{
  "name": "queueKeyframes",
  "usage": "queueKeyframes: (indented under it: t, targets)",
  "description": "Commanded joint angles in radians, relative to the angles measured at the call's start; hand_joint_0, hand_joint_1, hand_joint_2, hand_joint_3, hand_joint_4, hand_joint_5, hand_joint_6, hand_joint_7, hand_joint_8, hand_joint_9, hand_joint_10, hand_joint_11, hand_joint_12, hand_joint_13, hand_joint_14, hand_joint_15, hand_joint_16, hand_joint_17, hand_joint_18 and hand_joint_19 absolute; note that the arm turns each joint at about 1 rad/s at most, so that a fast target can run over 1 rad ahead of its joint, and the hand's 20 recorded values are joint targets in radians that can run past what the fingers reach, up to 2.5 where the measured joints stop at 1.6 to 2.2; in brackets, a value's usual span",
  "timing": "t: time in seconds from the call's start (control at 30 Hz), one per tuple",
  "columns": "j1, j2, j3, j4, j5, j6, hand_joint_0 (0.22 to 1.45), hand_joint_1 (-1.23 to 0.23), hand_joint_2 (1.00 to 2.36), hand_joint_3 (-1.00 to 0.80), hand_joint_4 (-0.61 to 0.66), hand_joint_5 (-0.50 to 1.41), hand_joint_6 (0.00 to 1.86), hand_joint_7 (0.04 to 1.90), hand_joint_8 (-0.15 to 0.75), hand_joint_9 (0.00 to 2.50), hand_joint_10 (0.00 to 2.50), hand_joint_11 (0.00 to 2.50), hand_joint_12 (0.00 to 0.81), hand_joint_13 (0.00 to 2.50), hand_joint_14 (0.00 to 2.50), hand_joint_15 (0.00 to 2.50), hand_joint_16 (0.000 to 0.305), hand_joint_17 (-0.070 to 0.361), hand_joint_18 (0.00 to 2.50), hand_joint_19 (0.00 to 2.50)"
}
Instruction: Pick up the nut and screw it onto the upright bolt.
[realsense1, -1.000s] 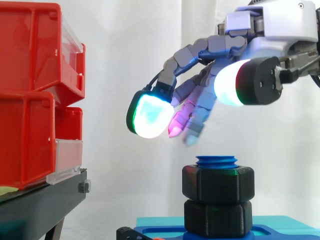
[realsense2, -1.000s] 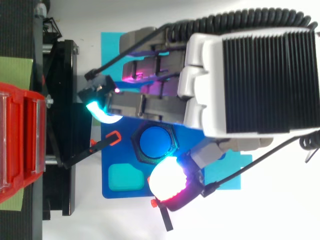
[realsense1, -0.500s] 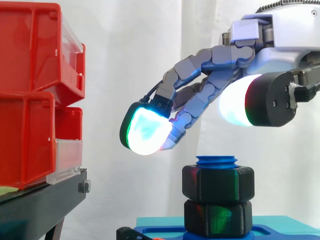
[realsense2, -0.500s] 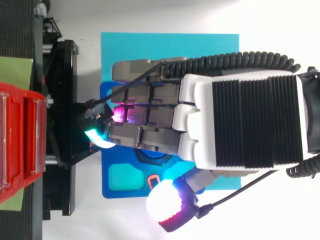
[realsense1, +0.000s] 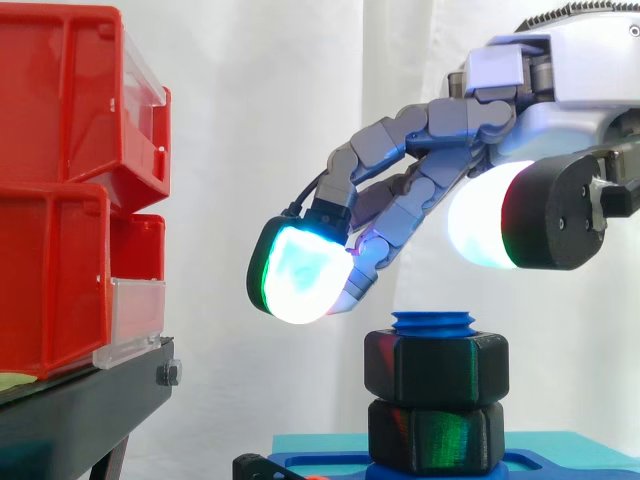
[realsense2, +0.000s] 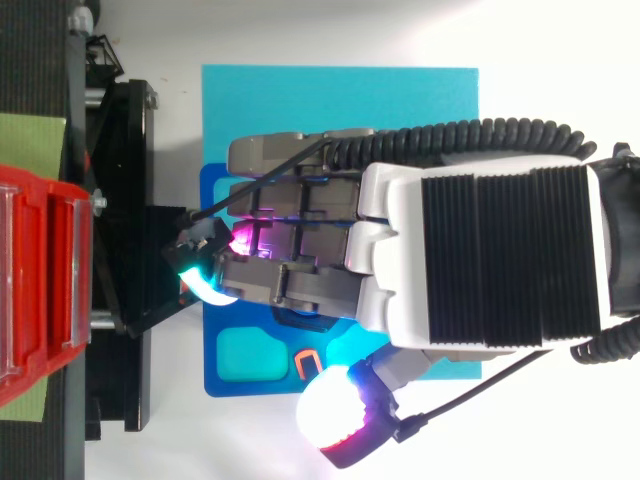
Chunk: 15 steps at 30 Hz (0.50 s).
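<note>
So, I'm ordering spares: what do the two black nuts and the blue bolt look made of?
Upper nut and lower nut: probably plastic, matte black with a faint ribbed grain, possibly 3D-printed. Bolt: likely plastic too, solid bright blue, smooth rounded threads. None shines like metal.

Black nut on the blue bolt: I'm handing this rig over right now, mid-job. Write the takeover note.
Robot hand: open, holding nothing, hovers above the blue threaded upright bolt without touching it.
Black hexagonal nut: on the bolt, with the thread's top showing above it. It is directly above a second black hexagonal piece on the blue base plate.
Done: nut is picked up and on the bolt.
Left: how tight it is cannot be told. Probably check it, turn further if loose, then retract.
</note>
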Motion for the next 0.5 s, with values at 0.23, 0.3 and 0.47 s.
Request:
queueKeyframes:
  t: [0.23,0.3,0.47]
  targets:
    - [0.000,0.000,-0.036,0.014,-0.005,0.012,0.50,-0.36,1.00,-0.50,0.29,-0.05,0.50,0.84,0.211,0.83,0.00,0.00,0.188,0.80,0.00,0.00,0.015,0.033,0.42,0.00]
    - [0.000,0.001,-0.037,0.027,-0.002,0.015,0.50,-0.36,1.00,-0.50,0.29,-0.05,0.50,0.85,0.211,0.83,0.00,0.00,0.188,0.81,0.00,0.00,0.015,0.033,0.43,0.00]
    - [0.000,0.001,-0.036,0.031,-0.002,0.023,0.50,-0.37,1.00,-0.50,0.28,-0.05,0.50,0.85,0.211,0.84,0.00,0.00,0.184,0.83,0.00,0.00,0.015,0.033,0.43,0.00]
